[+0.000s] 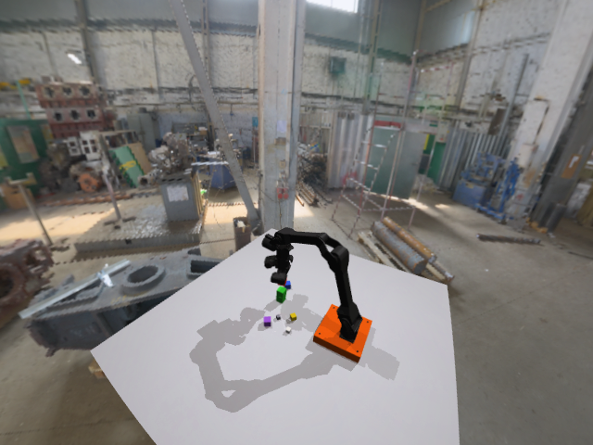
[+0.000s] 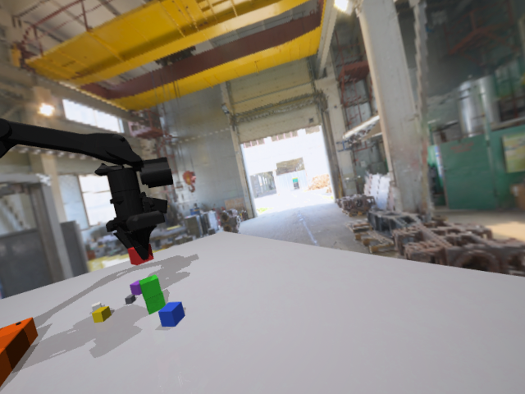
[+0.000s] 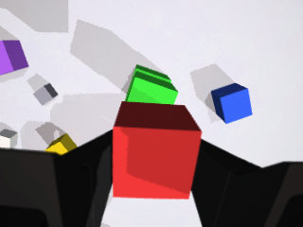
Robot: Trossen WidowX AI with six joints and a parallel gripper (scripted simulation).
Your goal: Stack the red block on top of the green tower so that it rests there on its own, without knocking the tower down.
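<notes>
My gripper (image 2: 142, 254) (image 3: 151, 138) is shut on the red block (image 2: 136, 256) (image 3: 151, 163) and holds it in the air, higher than the green tower. The green tower (image 1: 281, 294) (image 2: 152, 295) (image 3: 151, 91) is two green blocks, one on the other, standing upright on the table. In the wrist view the tower shows just beyond the red block's far edge, partly hidden by it. In the exterior view a gap shows between the red block and the tower top. In the top view the red block is mostly hidden behind the fingers.
A blue block (image 1: 287, 285) (image 2: 171, 313) (image 3: 233, 104) stands close beside the tower. A purple block (image 1: 267, 321) (image 2: 135, 287), a small dark grey block (image 1: 278, 317) (image 2: 130, 299), a yellow block (image 1: 293, 316) (image 2: 101, 313) and a small white block (image 1: 287, 329) lie on the tower's other side.
</notes>
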